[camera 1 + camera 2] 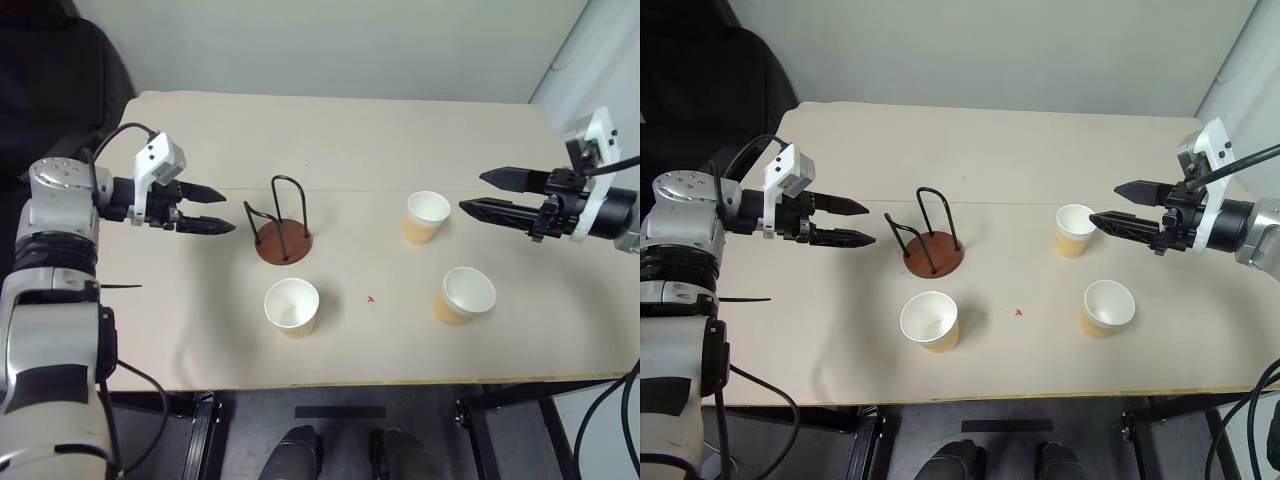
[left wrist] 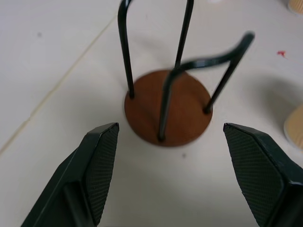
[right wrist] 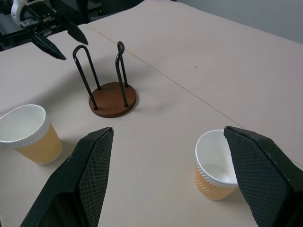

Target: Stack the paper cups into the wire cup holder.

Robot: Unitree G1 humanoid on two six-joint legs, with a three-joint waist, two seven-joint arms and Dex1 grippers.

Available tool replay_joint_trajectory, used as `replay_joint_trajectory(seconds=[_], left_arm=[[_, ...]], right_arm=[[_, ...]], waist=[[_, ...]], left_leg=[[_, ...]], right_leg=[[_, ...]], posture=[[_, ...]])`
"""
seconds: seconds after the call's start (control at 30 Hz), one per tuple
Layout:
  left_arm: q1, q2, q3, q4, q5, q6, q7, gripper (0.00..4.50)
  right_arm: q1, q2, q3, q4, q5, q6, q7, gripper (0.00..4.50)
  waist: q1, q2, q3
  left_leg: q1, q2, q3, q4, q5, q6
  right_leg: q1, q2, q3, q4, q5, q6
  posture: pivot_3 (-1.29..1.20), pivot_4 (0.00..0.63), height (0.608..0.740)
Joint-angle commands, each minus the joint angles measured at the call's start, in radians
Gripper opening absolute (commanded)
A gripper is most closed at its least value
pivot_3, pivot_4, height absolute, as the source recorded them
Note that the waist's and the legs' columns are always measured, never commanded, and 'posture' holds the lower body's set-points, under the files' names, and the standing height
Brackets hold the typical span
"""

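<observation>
Nothing stacked yet: wire cup holder (image 1: 283, 240) empty, three paper cups (image 1: 292, 306) loose on the desk (image 1: 340, 130), left gripper (image 1: 207, 209) and right gripper (image 1: 484, 192) both released, grasping nothing.

- No words, labels, brands or numbers can be read on anything here — cups, holder and robot parts all appear plain.
- The only sign is a small red mark (image 1: 371, 298) on the table (image 1: 350, 130) — too small to tell its shape.
</observation>
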Motion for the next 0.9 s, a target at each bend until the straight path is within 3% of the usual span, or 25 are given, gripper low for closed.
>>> replay_joint_trajectory(seconds=[0.03, 0.07, 0.2, 0.53, 0.9], left_arm=[[0.023, 0.015, 0.006, -0.037, 0.018, -0.016, 0.054, 3.78], [0.033, 0.007, 0.014, -0.036, 0.017, -0.016, 0.084, 3.78], [0.078, -0.028, 0.052, -0.047, -0.012, -0.018, 0.182, 4.49], [0.179, -0.146, 0.097, -0.09, -0.054, -0.045, 0.317, 4.49], [0.158, -0.174, 0.101, -0.082, -0.064, -0.046, 0.366, 4.49]], right_arm=[[-0.021, -0.004, -0.012, -0.014, 0.005, -0.008, -0.01, 3.78], [-0.022, 0.0, -0.008, -0.014, 0.003, -0.009, -0.013, 3.78], [-0.026, 0.005, 0.007, -0.012, -0.002, -0.014, -0.015, 3.78], [-0.032, 0.013, 0.018, -0.004, -0.014, -0.027, -0.017, 3.78], [-0.028, 0.018, 0.014, -0.005, -0.023, -0.034, -0.015, 3.78]], waist=[[0.001, 0.0, 0.0], [0.0, 0.0, 0.0], [0.001, 0.0, 0.0], [0.003, 0.0, 0.0], [0.004, 0.0, 0.0]], left_leg=[[0.0, 0.0, 0.0, 0.0, 0.0, 0.0], [0.0, 0.0, 0.0, 0.0, 0.0, 0.0], [0.0, 0.0, 0.0, 0.0, 0.0, 0.0], [-0.001, 0.0, 0.0, 0.002, 0.0, 0.0], [0.0, 0.0, 0.0, 0.002, 0.0, 0.0]], right_leg=[[0.0, 0.0, 0.0, 0.0, 0.0, 0.0], [0.0, 0.0, 0.0, 0.0, 0.0, 0.0], [0.0, 0.0, -0.001, 0.0, 0.0, 0.0], [0.0, 0.0, -0.001, 0.001, 0.0, 0.0], [0.0, 0.0, -0.001, 0.002, 0.0, 0.0]], posture=[[0.0, 0.15, 0.74], [0.0, 0.15, 0.74], [0.0, 0.15, 0.74], [0.0, 0.15, 0.74], [0.0, 0.15, 0.74]])
